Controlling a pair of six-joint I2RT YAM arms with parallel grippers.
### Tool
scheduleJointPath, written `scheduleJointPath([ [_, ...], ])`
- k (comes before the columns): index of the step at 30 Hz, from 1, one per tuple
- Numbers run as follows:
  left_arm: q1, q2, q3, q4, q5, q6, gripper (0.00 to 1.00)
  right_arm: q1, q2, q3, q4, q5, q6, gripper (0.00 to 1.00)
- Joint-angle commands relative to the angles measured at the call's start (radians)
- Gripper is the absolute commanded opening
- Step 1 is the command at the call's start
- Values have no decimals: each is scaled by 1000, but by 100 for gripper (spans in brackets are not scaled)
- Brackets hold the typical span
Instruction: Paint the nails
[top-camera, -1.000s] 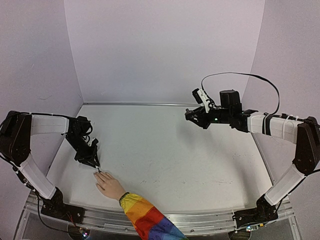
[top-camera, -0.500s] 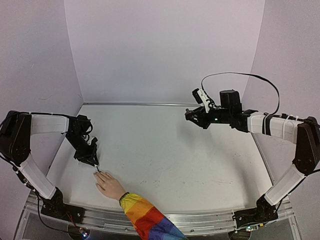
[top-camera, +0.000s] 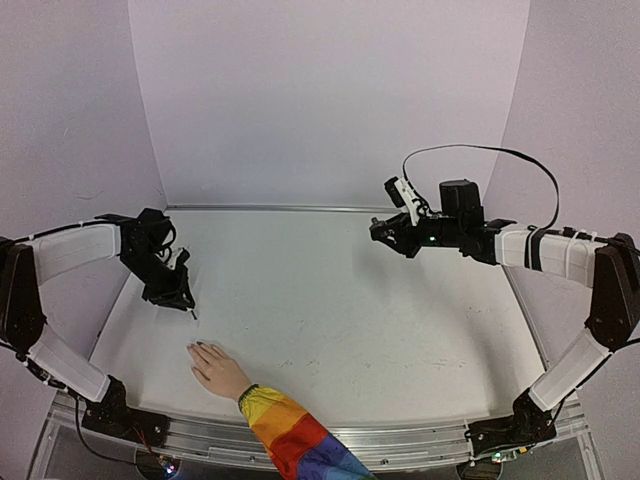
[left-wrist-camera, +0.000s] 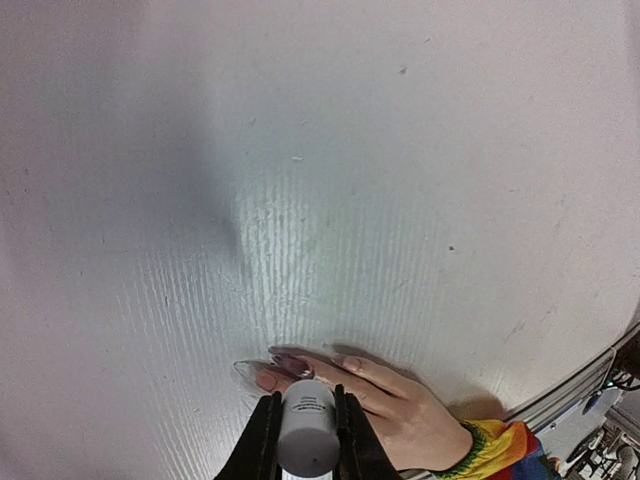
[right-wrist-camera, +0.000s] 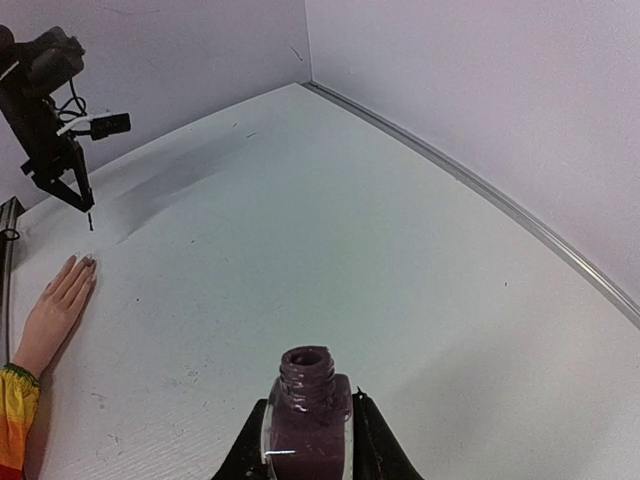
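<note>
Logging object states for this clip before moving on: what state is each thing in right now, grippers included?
bottle: uncapped, clamped in the right gripper.
cap with brush: off the bottle, clamped in the left gripper, brush tip clear of the hand.
hand: flat on the table, palm down.
nails: some darkened, some pale.
left gripper: shut on the cap with brush.
right gripper: shut on the bottle.

You see a pale beige hand (top-camera: 218, 368) in a rainbow-striped sleeve (top-camera: 290, 435); its nails (left-wrist-camera: 291, 362) are partly dark purple, partly pale pink. The bottle (right-wrist-camera: 306, 412) is dark purple, the cap (left-wrist-camera: 308, 438) pale grey, the table (top-camera: 350, 300) white and the walls (top-camera: 330, 100) pale lilac.
</note>
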Motion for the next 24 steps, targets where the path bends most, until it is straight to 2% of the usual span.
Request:
scheduleJointPath([
  [1, 6, -121, 82, -27, 72, 3, 0, -2, -39, 29, 49, -33, 19, 0],
  [10, 4, -269, 143, 0, 116, 28, 0, -1, -130, -12, 88, -13, 56, 0],
  [18, 2, -336, 109, 263, 202, -48, 0, 7, -208, -159, 272, -16, 218, 0],
  [24, -27, -306, 95, 395, 264, -75, 0, 73, -220, -212, 312, 8, 232, 0],
])
